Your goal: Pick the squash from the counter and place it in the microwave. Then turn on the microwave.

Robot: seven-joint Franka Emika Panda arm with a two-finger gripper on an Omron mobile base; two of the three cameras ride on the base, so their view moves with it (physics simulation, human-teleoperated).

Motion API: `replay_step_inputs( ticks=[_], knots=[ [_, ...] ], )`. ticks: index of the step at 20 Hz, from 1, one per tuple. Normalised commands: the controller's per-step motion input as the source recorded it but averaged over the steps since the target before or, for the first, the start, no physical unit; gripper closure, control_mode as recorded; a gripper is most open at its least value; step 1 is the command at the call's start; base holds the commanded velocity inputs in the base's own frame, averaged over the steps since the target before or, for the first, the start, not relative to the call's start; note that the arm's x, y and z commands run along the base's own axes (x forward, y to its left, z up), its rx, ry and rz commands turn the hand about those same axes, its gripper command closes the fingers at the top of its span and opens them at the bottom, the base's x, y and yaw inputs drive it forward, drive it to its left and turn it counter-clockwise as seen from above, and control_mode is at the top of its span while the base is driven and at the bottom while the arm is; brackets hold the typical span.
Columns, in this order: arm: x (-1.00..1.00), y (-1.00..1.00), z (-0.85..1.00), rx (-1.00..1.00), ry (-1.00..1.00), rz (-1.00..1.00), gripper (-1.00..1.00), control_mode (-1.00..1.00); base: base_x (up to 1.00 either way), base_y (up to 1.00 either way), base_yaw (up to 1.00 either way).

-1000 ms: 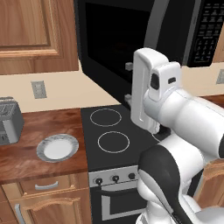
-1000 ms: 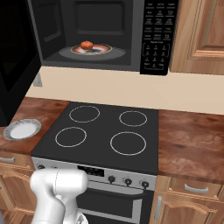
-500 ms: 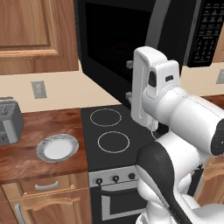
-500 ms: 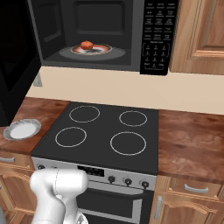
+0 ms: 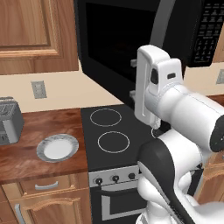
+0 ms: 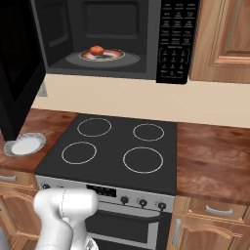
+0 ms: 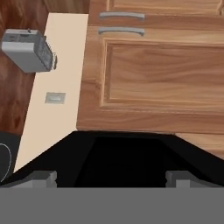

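The small orange-red squash (image 6: 97, 50) lies on a dish on the turntable inside the black microwave (image 6: 112, 22), above the stove. The microwave's door (image 6: 17, 73) stands swung wide open to the left, and its keypad (image 6: 177, 39) is on the right. In the hand view my gripper (image 7: 111, 178) is open, its two grey fingertips (image 7: 41, 178) far apart with nothing between them. It faces the black door edge (image 7: 118, 162) and the wooden cabinets beyond. The reddish-brown counter (image 6: 215, 161) flanks the stove.
A black four-ring stovetop (image 6: 117, 151) sits below the microwave, with an oven front under it. A grey-rimmed white plate (image 5: 57, 147) lies on the left counter near a grey toaster (image 5: 8, 120). Wooden wall cabinets (image 5: 30, 30) hang to the left. My white arm (image 5: 175, 109) hides the stove's right half.
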Motion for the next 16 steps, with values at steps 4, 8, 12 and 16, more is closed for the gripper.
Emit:
replay_step_inputs(
  ticks=[4,8,12,16],
  knots=[
    [0.09,-0.32,0.0,-0.03,0.04,-0.09,-1.0,-1.0,0.0,0.0,0.0],
    [0.1,-0.33,0.0,-0.02,0.08,-0.09,-1.0,-1.0,0.0,0.0,0.0],
    [0.12,-0.34,0.0,-0.02,0.1,-0.09,-1.0,-1.0,0.0,0.0,0.0],
    [0.1,-0.35,0.0,-0.01,0.08,-0.1,-1.0,-1.0,0.0,0.0,0.0]
  ],
)
